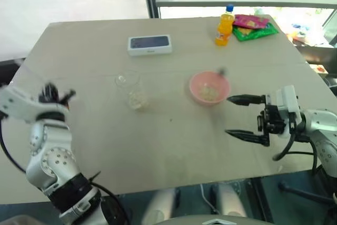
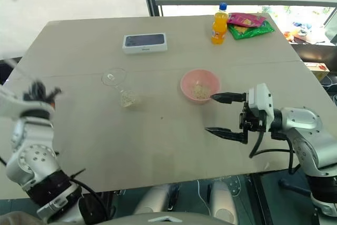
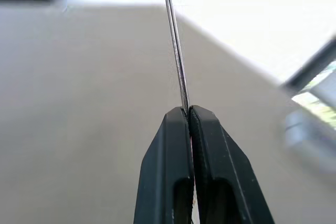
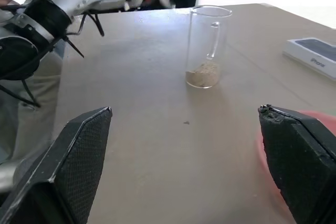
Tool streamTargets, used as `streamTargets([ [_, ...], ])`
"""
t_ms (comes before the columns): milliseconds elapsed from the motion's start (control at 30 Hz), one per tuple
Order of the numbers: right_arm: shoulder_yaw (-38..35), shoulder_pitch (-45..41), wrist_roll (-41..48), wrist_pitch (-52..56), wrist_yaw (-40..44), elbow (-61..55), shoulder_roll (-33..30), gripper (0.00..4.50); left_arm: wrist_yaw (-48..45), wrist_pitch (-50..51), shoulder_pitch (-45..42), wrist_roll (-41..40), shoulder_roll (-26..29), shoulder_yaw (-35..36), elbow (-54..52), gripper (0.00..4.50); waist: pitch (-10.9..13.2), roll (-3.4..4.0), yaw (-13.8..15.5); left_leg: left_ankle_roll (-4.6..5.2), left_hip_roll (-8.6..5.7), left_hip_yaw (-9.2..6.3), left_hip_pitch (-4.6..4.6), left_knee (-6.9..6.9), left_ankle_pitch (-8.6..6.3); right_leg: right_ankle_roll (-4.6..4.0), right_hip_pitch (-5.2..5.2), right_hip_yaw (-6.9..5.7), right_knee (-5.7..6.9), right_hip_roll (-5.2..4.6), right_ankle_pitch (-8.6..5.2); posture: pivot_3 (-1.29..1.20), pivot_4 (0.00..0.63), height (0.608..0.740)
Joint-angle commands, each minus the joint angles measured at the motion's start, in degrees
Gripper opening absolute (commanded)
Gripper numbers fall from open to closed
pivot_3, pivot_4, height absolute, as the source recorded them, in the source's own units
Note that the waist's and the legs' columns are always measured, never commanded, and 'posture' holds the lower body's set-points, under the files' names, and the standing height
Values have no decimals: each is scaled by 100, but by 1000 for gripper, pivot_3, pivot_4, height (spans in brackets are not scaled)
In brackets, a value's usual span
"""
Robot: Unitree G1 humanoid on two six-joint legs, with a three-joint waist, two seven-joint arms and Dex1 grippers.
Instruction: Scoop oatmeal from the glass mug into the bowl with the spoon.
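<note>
The left gripper [image 3: 188, 111] is pinched tight on the slim handle of the spoon [image 3: 176, 51], raised over the table's left edge. Oatmeal [image 4: 203, 74] lies in the bottom of the glass mug [image 1: 131, 90], standing mid-table, and more of it sits in the pink bowl [image 1: 209, 88] just beside. Near the bowl, the right gripper [image 1: 238, 116] hangs with fingers spread wide, holding nothing. Farther back on the table [image 1: 174, 140] sit a white box [image 1: 150, 45] and an orange bottle [image 1: 225, 26].

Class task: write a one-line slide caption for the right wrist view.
Open right gripper faces the glass mug holding a little oatmeal on the table.
</note>
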Motion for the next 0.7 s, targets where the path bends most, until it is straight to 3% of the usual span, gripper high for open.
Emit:
streamTargets([
  [33,-72,-122,27,-57,-75,-1,56,4500,-1094,-117,-70,-814,436,-503,-626,27,0,1,-10,1,0,4,-1,0,0,0,-1,4,0,0,0,0,150,740],
  [267,-227,-263,120,-31,-248,168,162,4500,-2948,569,279,-1891,1685,-1724,-1181,27,9,15,-42,2,9,5,4,-12,0,-1,-10,6,9,14,-1,0,150,740],
  [400,-319,-442,592,518,-625,49,224,4500,-3903,690,1022,-1523,2276,-2724,-1526,27,26,42,-64,4,8,16,10,-14,0,-1,-9,19,14,13,-1,0,150,740],
  [533,-337,-813,2014,1814,-1540,-302,420,4500,-4549,585,1342,-1253,2386,-3567,-1452,27,41,63,-70,8,12,15,11,-21,-3,-3,-12,21,17,14,-2,0,150,740],
  [700,-28,-1237,2860,2715,-2085,-362,640,4500,-5181,476,1148,-1003,2184,-4310,-880,27,48,68,-43,30,12,11,10,-22,-15,-4,-14,18,18,13,-2,0,150,740],
])
